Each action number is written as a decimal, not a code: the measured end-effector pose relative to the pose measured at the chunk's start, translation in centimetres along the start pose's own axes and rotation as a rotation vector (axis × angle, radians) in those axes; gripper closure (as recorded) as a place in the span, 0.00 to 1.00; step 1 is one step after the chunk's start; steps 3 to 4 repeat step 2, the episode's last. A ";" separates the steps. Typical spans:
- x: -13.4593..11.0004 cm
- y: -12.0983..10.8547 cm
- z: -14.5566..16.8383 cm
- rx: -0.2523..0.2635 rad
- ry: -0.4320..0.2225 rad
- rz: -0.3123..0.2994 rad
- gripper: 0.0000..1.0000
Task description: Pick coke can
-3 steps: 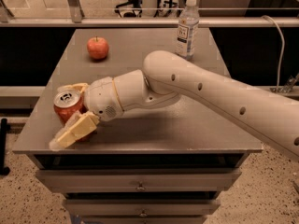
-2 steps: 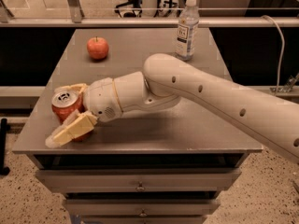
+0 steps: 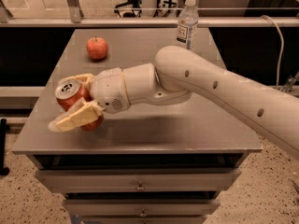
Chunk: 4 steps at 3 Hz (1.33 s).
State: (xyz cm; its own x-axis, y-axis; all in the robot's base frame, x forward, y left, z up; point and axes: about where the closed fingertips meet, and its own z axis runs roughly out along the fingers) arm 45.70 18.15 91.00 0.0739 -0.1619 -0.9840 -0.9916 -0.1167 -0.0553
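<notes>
The coke can (image 3: 71, 93) is a red can with a silver top, over the left front part of the grey table (image 3: 187, 125). My gripper (image 3: 63, 102) is shut on the can, with one cream finger (image 3: 74, 118) in front of it and the other behind it. The can is tilted, its top facing up and to the left. It appears to be held just above the table top. The white arm reaches in from the right.
A red apple (image 3: 97, 48) lies at the table's back left. A clear water bottle (image 3: 187, 23) stands at the back, right of centre. The table's left and front edges are close to the gripper. Drawers (image 3: 140, 185) sit below the table top.
The gripper has tilted and slightly raised the can, which stood more upright before. The arm has barely shifted otherwise.
</notes>
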 end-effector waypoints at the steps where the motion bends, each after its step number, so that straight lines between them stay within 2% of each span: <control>1: -2.2 -0.7 -2.9 0.064 -0.018 -0.034 1.00; 2: -4.5 -1.5 -5.5 0.133 -0.069 -0.044 1.00; 4: -4.5 -1.5 -5.5 0.133 -0.069 -0.044 1.00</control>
